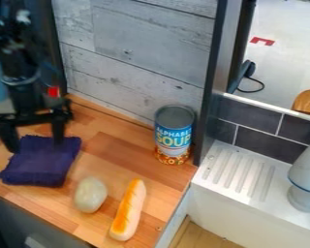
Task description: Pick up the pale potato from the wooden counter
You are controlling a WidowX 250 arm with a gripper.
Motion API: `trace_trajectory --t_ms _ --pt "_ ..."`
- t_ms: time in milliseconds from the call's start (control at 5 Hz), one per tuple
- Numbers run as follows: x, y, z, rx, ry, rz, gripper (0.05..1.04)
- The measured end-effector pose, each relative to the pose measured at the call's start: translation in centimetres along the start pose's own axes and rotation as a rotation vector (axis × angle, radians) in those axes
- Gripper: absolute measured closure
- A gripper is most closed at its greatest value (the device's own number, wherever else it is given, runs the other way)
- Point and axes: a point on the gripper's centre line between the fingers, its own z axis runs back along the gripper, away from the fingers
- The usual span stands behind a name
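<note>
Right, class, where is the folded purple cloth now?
In the camera view, the purple cloth lies on the left of the wooden counter, right by the claw and left of the pale rounded object.

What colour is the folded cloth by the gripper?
The folded cloth by the gripper is dark purplish blue, as the camera view shows.

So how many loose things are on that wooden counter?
4: a dark purple cloth below the jaws, a pale rounded object between it and an orange-topped roll, and a soup can by the wall. The cloth may hide more.
</note>
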Motion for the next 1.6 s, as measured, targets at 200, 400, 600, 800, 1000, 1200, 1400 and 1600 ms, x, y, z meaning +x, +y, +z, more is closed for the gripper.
trace_trajectory --t_ms 200,400,600,800,1000,1200,1400,1600 --pt "-0.7 -1.8 -1.7 -0.017 -0.011 -0.059 0.083" --pt "-1.4 -4.1 -3.9 -0.049 -0.031 -0.116 0.083" --pt "-1.9 -4.9 -5.4 -0.058 -0.032 -0.14 0.083" --pt "-2.4 -5.7 -6.2 -0.064 -0.027 -0.181 0.083" --pt "-2.7 -5.5 -6.5 -0.058 -0.016 -0.194 0.083" --pt "-3.1 -5.3 -7.4 -0.05 -0.001 -0.188 0.083" --pt "-3.7 -5.5 -8.7 -0.026 0.022 -0.202 0.083" --pt "-3.8 -5.8 -9.3 -0.023 0.031 -0.196 0.142"
